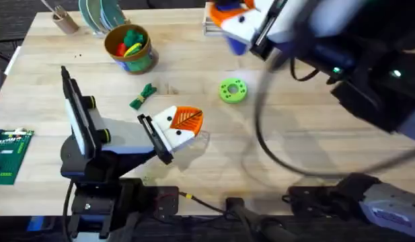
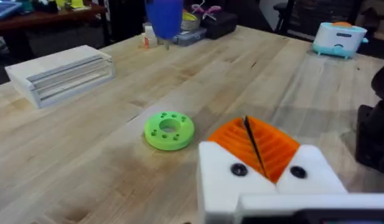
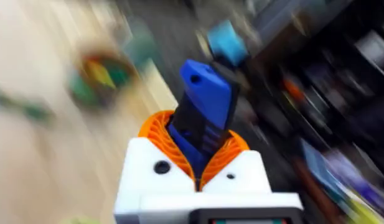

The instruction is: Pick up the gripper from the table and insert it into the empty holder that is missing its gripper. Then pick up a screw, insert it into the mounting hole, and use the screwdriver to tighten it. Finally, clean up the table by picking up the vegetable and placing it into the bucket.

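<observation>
Overhead view puts your right gripper (image 1: 237, 23) high over the table's far edge, its orange pads clamped on the blue screwdriver (image 3: 204, 112); the right wrist view confirms the body wedged between both pads. Your left gripper (image 1: 183, 124) rests low at the table's centre with pads pressed together, holding nothing. The vegetable (image 1: 142, 96) lies on the wood between the bucket (image 1: 130, 48) and the left gripper, apart from both. The bucket already holds coloured items. A green disc (image 1: 233, 91) sits just beyond the left pads.

Judgement: the screwdriver is stiff, smooth and top-heavy, so hold it mid-body and keep it square or it will pivot. The vegetable looks light and soft; pinch it at the narrow waist. Treat the bucket as light enough to tip.
</observation>
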Controlling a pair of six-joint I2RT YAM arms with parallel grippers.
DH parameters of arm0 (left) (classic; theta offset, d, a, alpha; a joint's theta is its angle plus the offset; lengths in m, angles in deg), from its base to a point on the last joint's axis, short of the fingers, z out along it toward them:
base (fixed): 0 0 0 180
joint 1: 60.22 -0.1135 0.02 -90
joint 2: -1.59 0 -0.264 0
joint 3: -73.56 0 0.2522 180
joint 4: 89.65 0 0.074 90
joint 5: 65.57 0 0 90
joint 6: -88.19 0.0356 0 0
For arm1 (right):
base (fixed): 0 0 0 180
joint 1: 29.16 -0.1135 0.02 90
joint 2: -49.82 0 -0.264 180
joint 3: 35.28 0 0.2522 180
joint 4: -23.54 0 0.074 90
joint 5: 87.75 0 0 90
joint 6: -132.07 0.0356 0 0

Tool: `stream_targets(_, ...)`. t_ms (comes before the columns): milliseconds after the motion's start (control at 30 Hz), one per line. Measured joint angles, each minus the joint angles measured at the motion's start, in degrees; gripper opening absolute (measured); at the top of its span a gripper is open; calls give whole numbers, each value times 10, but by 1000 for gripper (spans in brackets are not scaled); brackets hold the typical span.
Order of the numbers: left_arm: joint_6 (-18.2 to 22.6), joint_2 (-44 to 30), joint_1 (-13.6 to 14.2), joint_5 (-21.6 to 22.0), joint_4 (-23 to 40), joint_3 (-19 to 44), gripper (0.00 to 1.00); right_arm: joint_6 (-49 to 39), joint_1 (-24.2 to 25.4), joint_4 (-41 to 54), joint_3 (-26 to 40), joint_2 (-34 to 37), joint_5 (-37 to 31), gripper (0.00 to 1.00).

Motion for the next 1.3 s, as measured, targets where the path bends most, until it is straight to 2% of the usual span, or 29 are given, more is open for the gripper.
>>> stream_targets(167,0,0,0,0,0,0,8,-189,75,58,0,69,-111,28)
stream_targets(300,0,0,0,0,0,0,8,-295,122,63,0,132,-178,28)
stream_targets(467,0,0,0,0,0,0,8,-355,153,63,0,220,-225,28)
stream_targets(733,0,0,0,0,0,0,8,-392,154,61,0,315,-238,36)
stream_targets(767,0,0,0,0,0,0,8,-393,154,62,0,319,-239,129)
stream_targets(867,0,0,0,0,0,0,8,-396,154,67,0,320,-241,573)
stream_targets(900,0,0,0,0,0,0,8,-397,153,52,4,317,-246,959)
stream_targets(1100,0,0,0,0,0,0,20,-393,146,57,6,315,-252,991)
stream_targets(1300,1,0,0,0,0,0,196,-323,124,65,6,305,-283,991)
